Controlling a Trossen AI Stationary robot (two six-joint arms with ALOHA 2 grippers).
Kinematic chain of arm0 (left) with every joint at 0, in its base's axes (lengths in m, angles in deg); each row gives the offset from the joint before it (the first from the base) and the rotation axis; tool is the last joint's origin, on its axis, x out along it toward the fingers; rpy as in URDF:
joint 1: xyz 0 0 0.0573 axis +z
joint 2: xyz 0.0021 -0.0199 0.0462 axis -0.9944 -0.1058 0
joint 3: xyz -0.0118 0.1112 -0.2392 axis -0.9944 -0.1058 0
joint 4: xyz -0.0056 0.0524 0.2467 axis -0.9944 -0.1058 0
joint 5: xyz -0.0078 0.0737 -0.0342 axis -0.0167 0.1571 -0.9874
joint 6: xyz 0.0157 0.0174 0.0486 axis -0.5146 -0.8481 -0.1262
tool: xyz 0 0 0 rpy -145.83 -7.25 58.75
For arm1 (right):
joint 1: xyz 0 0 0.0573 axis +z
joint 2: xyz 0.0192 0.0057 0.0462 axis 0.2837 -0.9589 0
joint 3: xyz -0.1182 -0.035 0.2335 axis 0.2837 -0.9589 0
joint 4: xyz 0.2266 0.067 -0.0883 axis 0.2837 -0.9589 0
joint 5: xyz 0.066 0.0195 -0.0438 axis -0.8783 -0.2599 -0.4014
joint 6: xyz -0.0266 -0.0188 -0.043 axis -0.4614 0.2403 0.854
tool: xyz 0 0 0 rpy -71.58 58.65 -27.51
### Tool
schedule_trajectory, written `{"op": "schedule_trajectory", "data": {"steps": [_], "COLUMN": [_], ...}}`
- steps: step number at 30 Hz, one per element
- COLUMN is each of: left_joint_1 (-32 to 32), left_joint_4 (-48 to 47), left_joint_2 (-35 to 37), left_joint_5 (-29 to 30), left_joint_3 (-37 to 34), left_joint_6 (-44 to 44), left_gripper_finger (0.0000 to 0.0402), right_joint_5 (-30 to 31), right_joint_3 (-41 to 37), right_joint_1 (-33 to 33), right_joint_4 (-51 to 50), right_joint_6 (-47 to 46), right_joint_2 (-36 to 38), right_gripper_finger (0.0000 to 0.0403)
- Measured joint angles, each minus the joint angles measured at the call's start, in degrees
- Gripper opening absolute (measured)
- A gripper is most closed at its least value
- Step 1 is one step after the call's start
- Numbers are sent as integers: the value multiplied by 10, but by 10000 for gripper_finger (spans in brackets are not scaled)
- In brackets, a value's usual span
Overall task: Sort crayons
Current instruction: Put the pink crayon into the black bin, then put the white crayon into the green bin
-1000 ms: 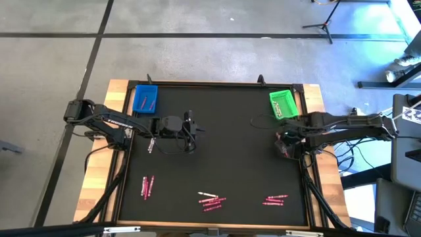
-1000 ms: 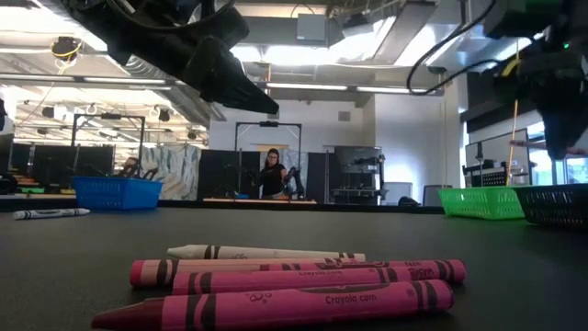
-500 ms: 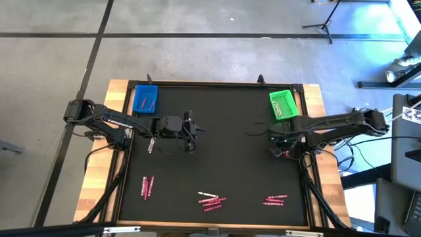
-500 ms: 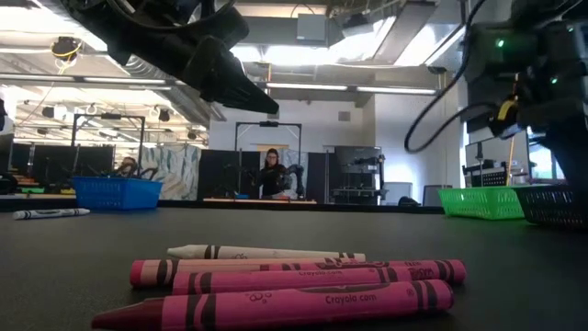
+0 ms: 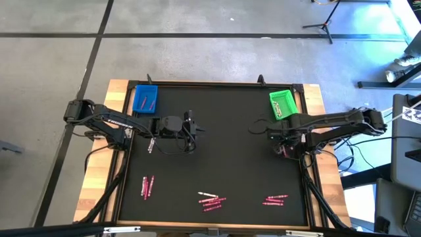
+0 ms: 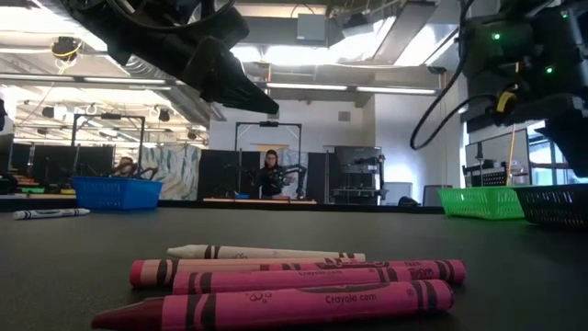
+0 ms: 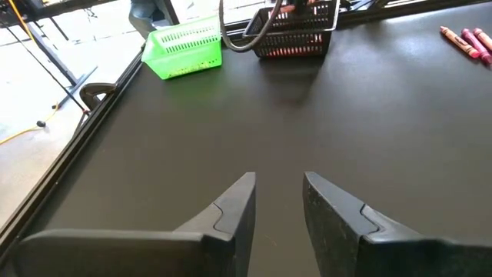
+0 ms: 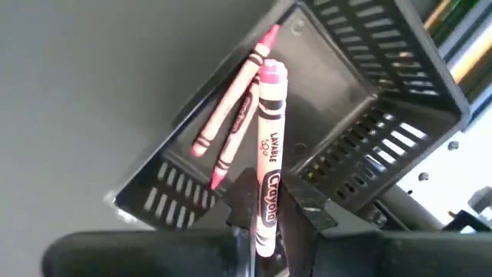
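So the right gripper (image 8: 269,204) is pinching a pink crayon (image 8: 269,146) between its fingers, hanging right above the black tray (image 8: 361,108) out at 3 o'clock on the table (image 5: 223,131). Two more pink crayons (image 8: 231,127) are already lying in that tray. The left gripper (image 7: 278,204) just hovers at about 9 o'clock, fingers a narrow gap apart, nothing in them. Loose crayon bunches (image 5: 211,200) sit along the near edge from 5 to 7 o'clock. Blue tray (image 5: 145,99) is at 11, green tray (image 5: 283,104) at 1.
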Motion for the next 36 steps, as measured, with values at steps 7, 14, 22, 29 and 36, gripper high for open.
{"op": "schedule_trajectory", "data": {"steps": [7,14,22,29,36], "left_joint_1": [0,0,0,0,0], "left_joint_4": [0,0,0,4,14], "left_joint_2": [0,0,0,0,0], "left_joint_5": [0,0,0,0,0], "left_joint_3": [0,0,0,0,0], "left_joint_6": [5,9,9,9,9], "left_gripper_finger": [100,100,100,100,100], "right_joint_5": [11,7,18,0,4], "right_joint_3": [-2,-2,-2,-2,54], "right_joint_1": [-31,-40,-39,-39,-39], "right_joint_4": [-1,4,5,23,-27], "right_joint_6": [-3,41,57,62,85], "right_joint_2": [-42,-89,-94,-94,-94], "right_gripper_finger": [37,37,38,102,142]}}
